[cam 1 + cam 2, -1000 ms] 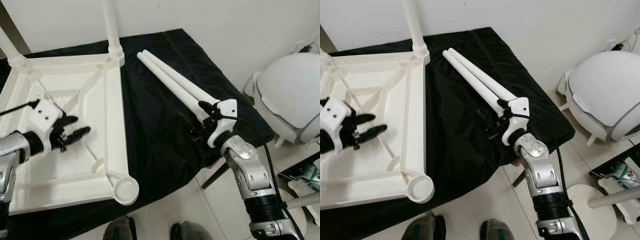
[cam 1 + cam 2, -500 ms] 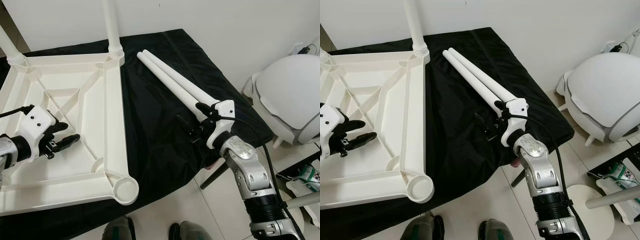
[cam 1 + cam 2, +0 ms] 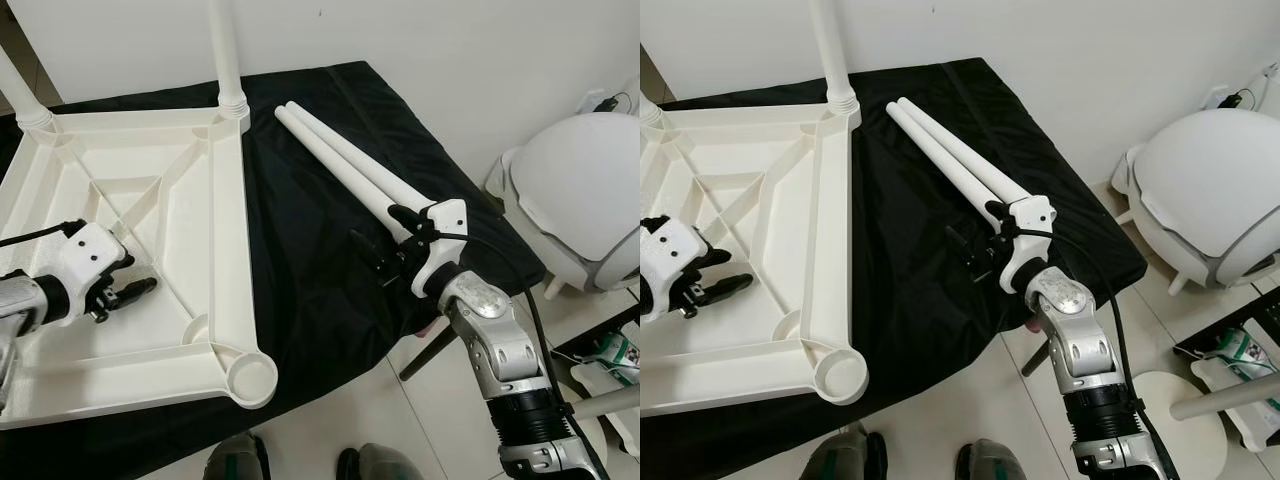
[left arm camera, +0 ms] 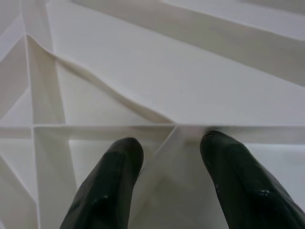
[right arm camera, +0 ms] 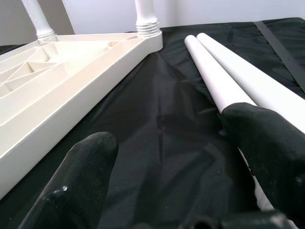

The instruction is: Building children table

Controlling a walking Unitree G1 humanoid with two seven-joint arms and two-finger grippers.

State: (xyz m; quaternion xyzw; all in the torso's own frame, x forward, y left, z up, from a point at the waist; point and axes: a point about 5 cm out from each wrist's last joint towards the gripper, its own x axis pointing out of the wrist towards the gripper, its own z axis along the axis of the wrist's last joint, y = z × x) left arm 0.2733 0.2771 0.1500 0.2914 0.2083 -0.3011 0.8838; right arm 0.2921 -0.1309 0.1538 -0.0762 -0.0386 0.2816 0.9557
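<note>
Upturned tabletop is lying on the black-draped counter — left hand hovering unclenched inside, right hand spreading wide beside two loose legs, probably lining up a grab.

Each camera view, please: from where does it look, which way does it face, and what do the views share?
Left and right eye views: from the head, down on the upturned tabletop, two loose legs, both arms.
Left wrist view: along the open left hand, close over tabletop ribs.
Right wrist view: along the open right hand, across the black cloth.
Shared: tabletop and loose legs appear in the eye and right wrist views.
</note>
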